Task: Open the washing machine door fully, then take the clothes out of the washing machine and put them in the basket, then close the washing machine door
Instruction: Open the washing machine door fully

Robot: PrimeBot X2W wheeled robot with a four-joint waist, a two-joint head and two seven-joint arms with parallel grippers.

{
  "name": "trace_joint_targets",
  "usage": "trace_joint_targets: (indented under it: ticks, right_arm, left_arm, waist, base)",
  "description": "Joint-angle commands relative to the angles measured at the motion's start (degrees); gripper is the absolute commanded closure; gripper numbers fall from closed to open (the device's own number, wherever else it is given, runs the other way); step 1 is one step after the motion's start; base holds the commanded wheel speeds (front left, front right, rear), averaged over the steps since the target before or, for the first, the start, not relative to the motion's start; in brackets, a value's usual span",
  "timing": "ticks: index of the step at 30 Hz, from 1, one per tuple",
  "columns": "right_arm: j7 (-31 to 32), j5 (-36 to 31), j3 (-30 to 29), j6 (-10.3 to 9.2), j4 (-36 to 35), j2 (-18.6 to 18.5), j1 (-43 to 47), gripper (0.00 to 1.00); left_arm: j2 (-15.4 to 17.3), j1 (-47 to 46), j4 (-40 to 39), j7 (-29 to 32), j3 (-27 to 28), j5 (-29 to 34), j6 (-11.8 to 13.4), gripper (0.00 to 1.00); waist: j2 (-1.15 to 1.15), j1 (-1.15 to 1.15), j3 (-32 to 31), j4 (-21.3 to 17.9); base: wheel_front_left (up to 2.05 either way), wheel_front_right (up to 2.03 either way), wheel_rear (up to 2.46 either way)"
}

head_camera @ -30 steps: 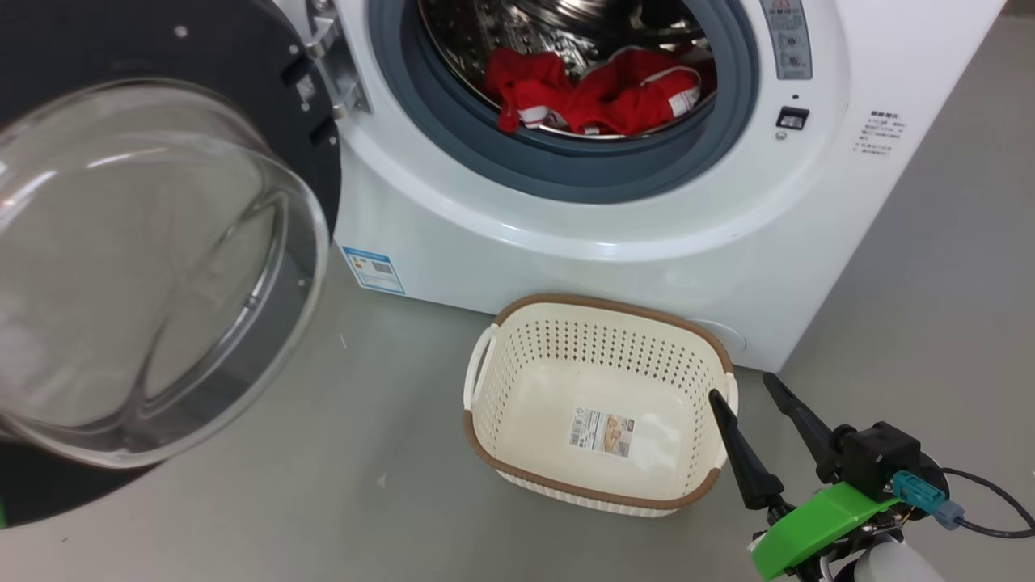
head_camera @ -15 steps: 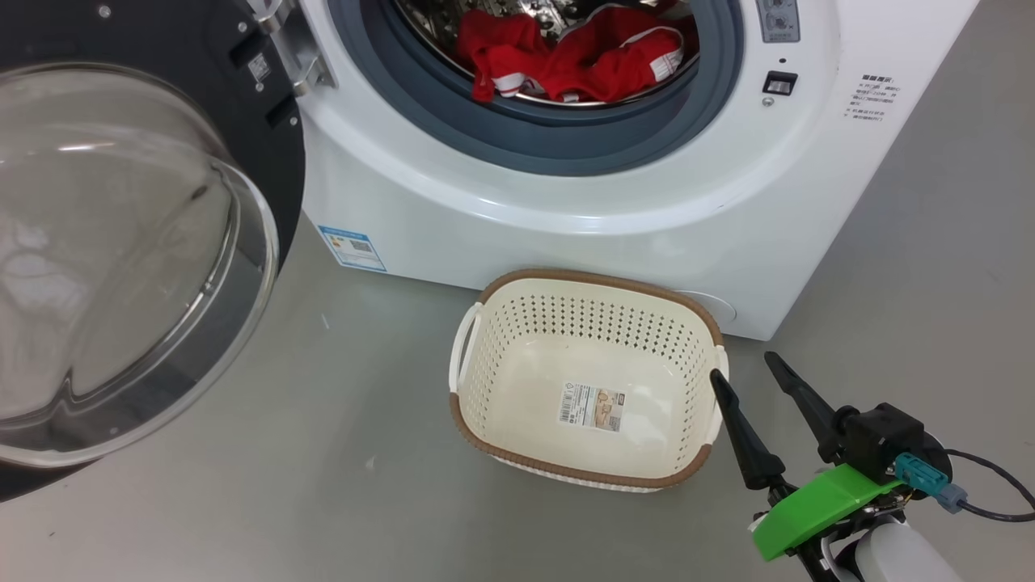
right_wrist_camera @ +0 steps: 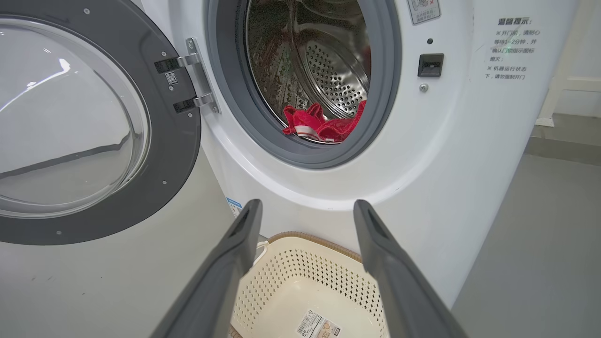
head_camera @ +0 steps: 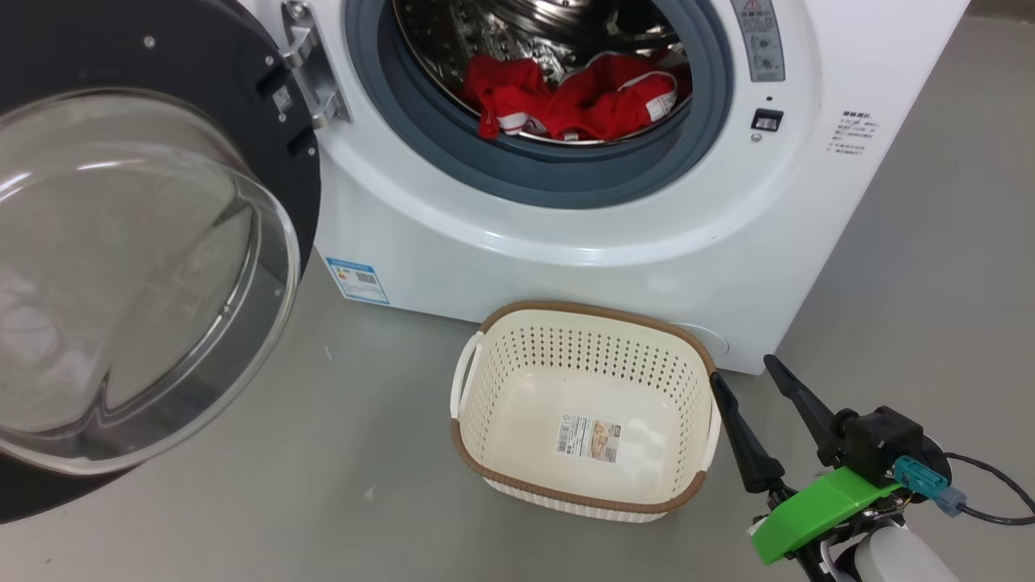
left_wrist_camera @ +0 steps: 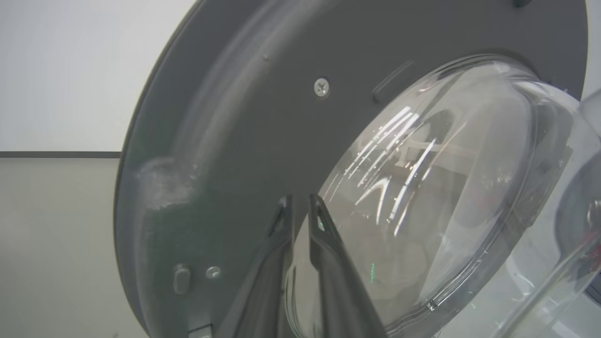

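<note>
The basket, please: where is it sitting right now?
In the head view, the basket sits on the floor just before the washing machine, left of the right claw.

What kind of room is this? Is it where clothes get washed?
Most likely a laundry room. A big white washing machine stands with its round door swung open, red clothes lie in its drum, and a cream basket sits on the grey floor in front.
</note>
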Motion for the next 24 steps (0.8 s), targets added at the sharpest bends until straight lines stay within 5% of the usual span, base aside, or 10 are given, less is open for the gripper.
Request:
trace_joint_targets:
  ticks: [1,4,6,14,24]
  right_arm:
    - [-0.5,-0.2,1.0,0.28,-1.7,0.0,0.2,0.0]
    - [-0.5,-0.1,0.7,0.28,-2.0,0.0,0.8,0.0]
    - [-0.5,0.0,0.7,0.28,-2.2,0.0,1.3,0.0]
    - [-0.5,0.4,-0.9,0.28,-3.3,-0.3,2.6,0.0]
    - [-0.5,0.1,-4.0,0.28,-4.9,-0.5,3.5,0.0]
  left_arm:
    - [2.0,1.1,-2.2,-0.3,1.5,0.9,-0.4,0.67]
    - [-0.5,3.6,-4.7,-0.3,0.8,1.3,-0.9,0.46]
    - [-1.8,5.3,-6.3,-0.3,0.1,1.5,-1.1,0.0]
    - [-5.7,12.2,-15.3,-0.3,-6.5,-0.2,-1.3,0.0]
    - [-5.3,18.1,-23.2,-0.3,-17.8,-2.8,-1.3,0.0]
  waist:
    - [0.0,0.0,-0.9,0.1]
    - [0.0,0.0,-2.0,0.1]
    - [0.0,0.0,-2.5,-0.1]
    - [0.0,0.0,-3.8,-1.5]
    - [0.0,0.0,-3.6,-6.3]
  base:
    - [0.0,0.0,0.0]
    - [0.0,0.0,0.0]
    - [0.0,0.0,0.0]
    - [0.0,0.0,0.0]
    - [0.0,0.0,0.0]
